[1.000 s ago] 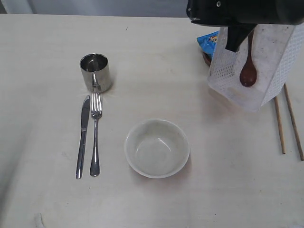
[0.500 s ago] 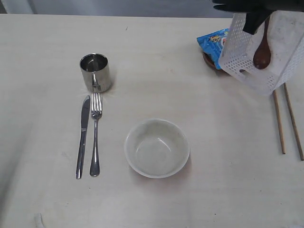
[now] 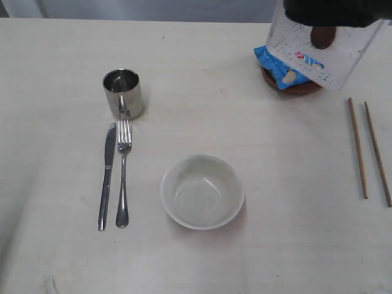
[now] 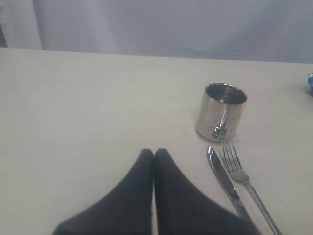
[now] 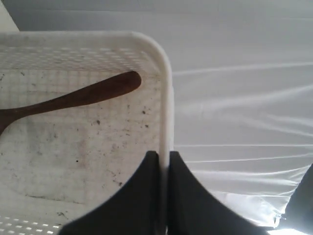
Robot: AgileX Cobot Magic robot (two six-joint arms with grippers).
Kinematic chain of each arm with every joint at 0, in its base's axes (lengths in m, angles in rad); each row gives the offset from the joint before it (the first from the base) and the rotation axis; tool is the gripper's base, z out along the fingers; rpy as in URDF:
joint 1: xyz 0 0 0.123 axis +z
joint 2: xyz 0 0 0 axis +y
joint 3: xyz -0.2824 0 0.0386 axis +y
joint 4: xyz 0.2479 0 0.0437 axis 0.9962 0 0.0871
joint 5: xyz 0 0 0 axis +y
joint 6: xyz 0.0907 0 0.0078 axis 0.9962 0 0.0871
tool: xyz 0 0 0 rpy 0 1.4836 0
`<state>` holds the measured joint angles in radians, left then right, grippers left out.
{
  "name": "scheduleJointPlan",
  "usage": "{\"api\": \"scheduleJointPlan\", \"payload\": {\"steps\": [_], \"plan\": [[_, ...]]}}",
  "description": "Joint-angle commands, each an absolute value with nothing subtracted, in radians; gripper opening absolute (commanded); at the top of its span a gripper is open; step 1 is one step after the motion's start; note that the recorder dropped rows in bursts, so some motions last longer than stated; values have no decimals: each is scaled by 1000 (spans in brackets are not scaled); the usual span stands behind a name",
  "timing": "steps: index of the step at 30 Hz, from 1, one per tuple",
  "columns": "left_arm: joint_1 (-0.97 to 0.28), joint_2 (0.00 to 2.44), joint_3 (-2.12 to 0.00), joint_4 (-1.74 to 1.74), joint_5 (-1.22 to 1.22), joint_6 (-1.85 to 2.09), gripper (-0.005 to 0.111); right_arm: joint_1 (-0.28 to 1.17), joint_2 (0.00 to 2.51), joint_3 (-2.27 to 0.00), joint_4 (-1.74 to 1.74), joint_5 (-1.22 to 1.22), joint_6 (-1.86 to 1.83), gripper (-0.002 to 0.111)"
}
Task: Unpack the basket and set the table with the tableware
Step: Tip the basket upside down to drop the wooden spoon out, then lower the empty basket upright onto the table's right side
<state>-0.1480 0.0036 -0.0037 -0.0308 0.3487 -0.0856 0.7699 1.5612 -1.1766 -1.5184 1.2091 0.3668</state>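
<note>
My right gripper (image 5: 164, 159) is shut on the rim of the white basket (image 5: 166, 98) and holds it tilted in the air at the far right. The reddish-brown spoon (image 5: 73, 100) lies inside the basket (image 3: 343, 61) and shows as a dark patch (image 3: 323, 37) through its wall. Below it the brown plate (image 3: 300, 87) sits on the table. The steel cup (image 3: 123, 93), knife (image 3: 107, 177), fork (image 3: 124, 171), white bowl (image 3: 202, 191) and two chopsticks (image 3: 358, 147) rest on the table. My left gripper (image 4: 154, 154) is shut and empty, well away from the cup (image 4: 221, 111).
A blue chips bag (image 3: 278, 64) lies on the brown plate under the raised basket. The knife (image 4: 225, 181) and fork (image 4: 242, 174) lie well away from my left gripper. The pale table (image 3: 245, 257) stretches wide around the bowl.
The right gripper has carried the basket up and back toward the far edge, tilting it more. The chips bag and plate beneath are now more in view. The left gripper is unchanged.
</note>
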Motion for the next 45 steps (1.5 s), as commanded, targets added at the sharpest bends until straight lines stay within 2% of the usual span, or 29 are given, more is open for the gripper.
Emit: {"api": "scheduleJointPlan", "payload": {"steps": [1,13,17,21,24,31,40,45], "plan": [[-153,0,0,-30,347,-83,0,729,1553,-1155,-1493,1221,345,-1],[-153,0,0,-30,347,-83,0,703,1519,-1080,-1435,1221,419,-1],[-153,0,0,-30,347,-83,0,631,1519,-1047,-1487,1221,437,-1],[-153,0,0,-30,347,-83,0,666,1485,-1046,-1422,1221,405,-1],[-153,0,0,-30,347,-83,0,683,1464,-1046,-1511,1221,454,-1],[-153,0,0,-30,347,-83,0,619,1465,-1046,-1459,1221,415,-1],[-153,0,0,-30,347,-83,0,613,1483,-1046,-1440,1221,406,-1],[-153,0,0,-30,347,-83,0,540,1494,-1046,-1447,1221,399,-1]]}}
